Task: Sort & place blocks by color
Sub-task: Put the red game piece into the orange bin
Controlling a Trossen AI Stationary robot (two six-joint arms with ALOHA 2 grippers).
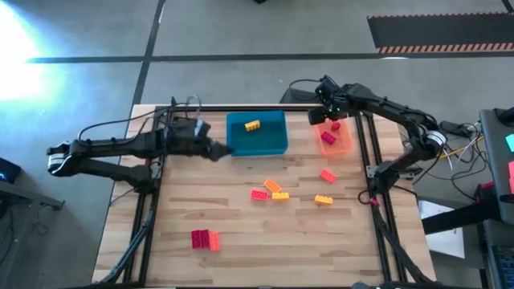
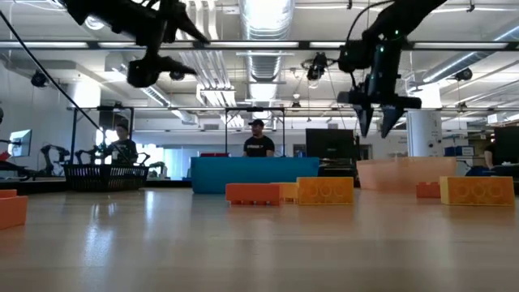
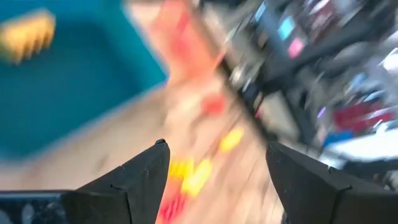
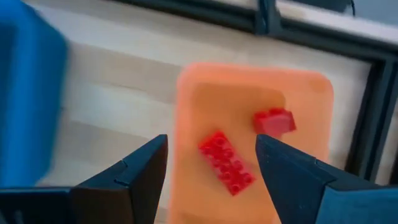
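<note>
My left gripper [image 1: 218, 152] is open and empty, raised beside the near left corner of the blue tray [image 1: 277, 147]; its wrist view [image 3: 217, 149] looks past that tray at the loose blocks. One yellow block [image 1: 252, 125] lies in the blue tray. My right gripper [image 1: 328, 112] is open and empty above the far end of the orange tray [image 1: 345, 147], fingers pointing down [image 2: 377, 122]. Two red blocks [image 4: 227, 163] [image 4: 275, 120] lie in the orange tray [image 4: 193, 124]. Several blocks lie on the table: red [image 1: 259, 194], orange [image 1: 272, 186], yellow [image 1: 323, 200], pink-red [image 1: 328, 176].
Two more blocks, a red one [image 1: 200, 238] and an orange-red one [image 1: 214, 241], lie near the table's near left. A black frame [image 1: 369, 152] runs along the table's edges. People stand in the room behind the table [image 2: 259, 144].
</note>
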